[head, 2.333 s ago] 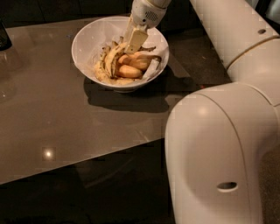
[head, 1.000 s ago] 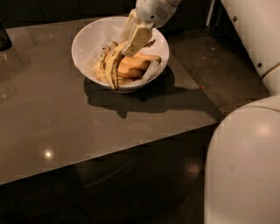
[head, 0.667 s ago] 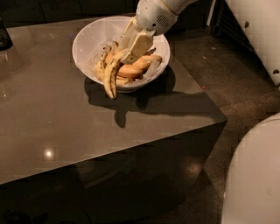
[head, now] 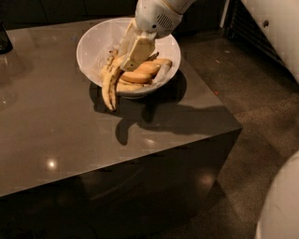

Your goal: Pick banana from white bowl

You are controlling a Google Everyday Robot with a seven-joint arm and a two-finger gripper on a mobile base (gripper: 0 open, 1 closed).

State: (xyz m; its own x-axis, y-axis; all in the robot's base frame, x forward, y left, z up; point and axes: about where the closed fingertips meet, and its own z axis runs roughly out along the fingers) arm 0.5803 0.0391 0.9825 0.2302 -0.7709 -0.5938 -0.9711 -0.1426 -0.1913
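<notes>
Over white bowl (head: 91, 41) arm (head: 160, 15) slants down – gripper (head: 127, 62) jaws clamped on banana (head: 110, 87) dangling past rim.

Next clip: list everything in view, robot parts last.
banana: one, pale yellow, dark-streaked, drooping over the bowl's near rim
other bananas: at least two, orange-yellow, in the bowl
white bowl: one, white, on the table's far side
table: one, glossy dark grey, left and centre
dark object: one, black, table's far left edge
floor: dark, speckled, right
hand: one, cream, over the bowl, shut on the banana's top end
arm: one, white, top
robot body: white, lower right corner
</notes>
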